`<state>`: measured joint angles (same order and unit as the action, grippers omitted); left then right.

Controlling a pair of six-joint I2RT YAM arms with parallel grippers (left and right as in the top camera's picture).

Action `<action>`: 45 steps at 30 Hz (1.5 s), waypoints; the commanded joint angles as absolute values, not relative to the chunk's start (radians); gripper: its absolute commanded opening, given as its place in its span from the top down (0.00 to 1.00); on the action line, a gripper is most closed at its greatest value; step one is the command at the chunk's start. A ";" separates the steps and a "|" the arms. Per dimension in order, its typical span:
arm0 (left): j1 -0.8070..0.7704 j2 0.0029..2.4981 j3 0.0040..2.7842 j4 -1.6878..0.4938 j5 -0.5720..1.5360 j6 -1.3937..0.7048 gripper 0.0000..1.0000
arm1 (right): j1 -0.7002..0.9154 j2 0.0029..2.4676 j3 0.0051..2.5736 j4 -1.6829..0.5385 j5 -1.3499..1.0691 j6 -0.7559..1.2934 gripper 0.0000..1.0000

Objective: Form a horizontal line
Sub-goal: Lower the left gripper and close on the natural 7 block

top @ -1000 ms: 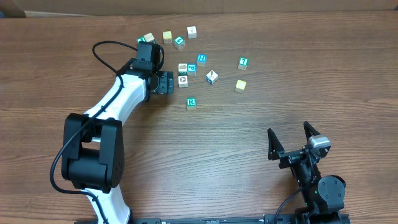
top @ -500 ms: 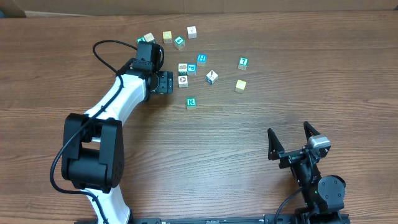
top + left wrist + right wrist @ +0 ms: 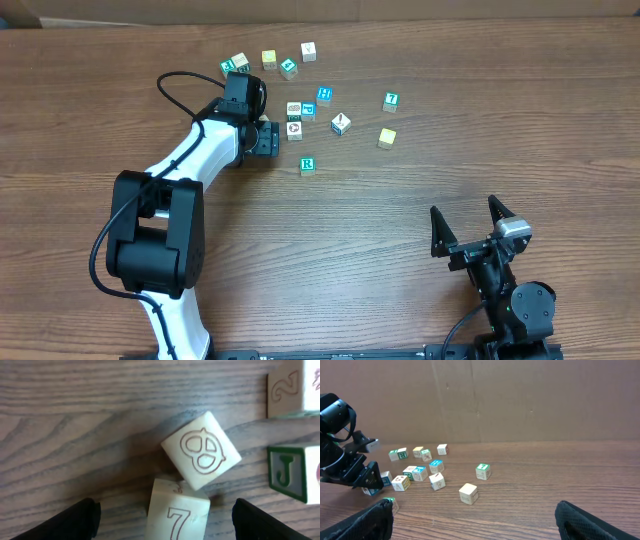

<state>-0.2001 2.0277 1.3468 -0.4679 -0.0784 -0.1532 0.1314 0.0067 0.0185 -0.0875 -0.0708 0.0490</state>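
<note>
Several small lettered wooden blocks lie scattered at the far middle of the table. My left gripper (image 3: pixel 266 139) is open, low over the table, just left of a block with a round symbol (image 3: pixel 294 128). In the left wrist view the open fingers (image 3: pixel 167 527) flank a cream block marked 7 (image 3: pixel 178 512), which touches the tilted round-symbol block (image 3: pixel 201 450). In the overhead view the gripper hides the 7 block. A green J block (image 3: pixel 286 471) and a 2 block (image 3: pixel 283 393) sit to the right. My right gripper (image 3: pixel 467 222) is open and empty, near the front right.
Loose blocks include a green R block (image 3: pixel 307 165), a blue H block (image 3: pixel 324 95), a green T block (image 3: pixel 391 101), a plain yellow block (image 3: pixel 387 137) and a row along the far edge (image 3: pixel 269 59). A cardboard wall (image 3: pixel 520 400) stands behind the table.
My left arm has shifted slightly, the gripper lowering a little toward the table. The blocks and the right arm have not moved.
</note>
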 commanded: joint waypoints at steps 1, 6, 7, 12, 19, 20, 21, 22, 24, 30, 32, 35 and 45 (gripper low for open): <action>-0.197 2.037 1.352 -0.456 -0.077 -0.134 0.18 | 0.130 0.003 0.008 -0.081 -0.062 0.045 0.00; -0.197 2.041 1.352 -0.456 -0.076 -0.134 0.23 | 0.130 0.003 0.008 -0.081 -0.062 0.045 0.00; -0.197 2.045 1.352 -0.456 -0.076 -0.134 0.23 | 0.130 0.003 0.008 -0.081 -0.062 0.045 0.00; -0.197 2.067 1.352 -0.456 -0.059 -0.134 0.24 | 0.130 0.003 0.008 -0.081 -0.062 0.045 0.00; -0.197 2.067 1.358 -0.438 -0.059 -0.134 0.25 | 0.130 0.003 0.008 -0.081 -0.062 0.045 0.00; -0.197 2.067 1.360 -0.436 -0.059 -0.134 0.25 | 0.130 0.003 0.008 -0.081 -0.062 0.045 0.00; -0.197 2.067 1.363 -0.436 -0.059 -0.134 0.26 | 0.130 0.003 0.008 -0.081 -0.062 0.045 0.00; -0.197 2.067 1.365 -0.436 -0.059 -0.134 0.27 | 0.130 0.003 0.008 -0.081 -0.062 0.045 0.00; -0.197 2.067 1.368 -0.437 -0.059 -0.134 0.30 | 0.130 0.003 0.008 -0.081 -0.062 0.045 0.00; -0.197 2.067 1.370 -0.440 -0.058 -0.135 0.42 | 0.130 0.003 0.008 -0.081 -0.062 0.045 0.00; -0.197 2.067 1.370 -0.441 -0.057 -0.135 0.44 | 0.130 0.003 0.008 -0.081 -0.062 0.045 0.00; -0.197 2.067 1.370 -0.440 -0.058 -0.138 0.46 | 0.130 0.003 0.008 -0.081 -0.062 0.045 0.00; -0.197 2.067 1.393 -0.448 -0.057 -0.138 0.51 | 0.130 0.003 0.008 -0.081 -0.062 0.045 0.00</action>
<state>-0.2001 2.0579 1.3537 -0.4461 -0.0704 -0.1493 0.1314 0.0067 0.0185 -0.0875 -0.0704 0.0486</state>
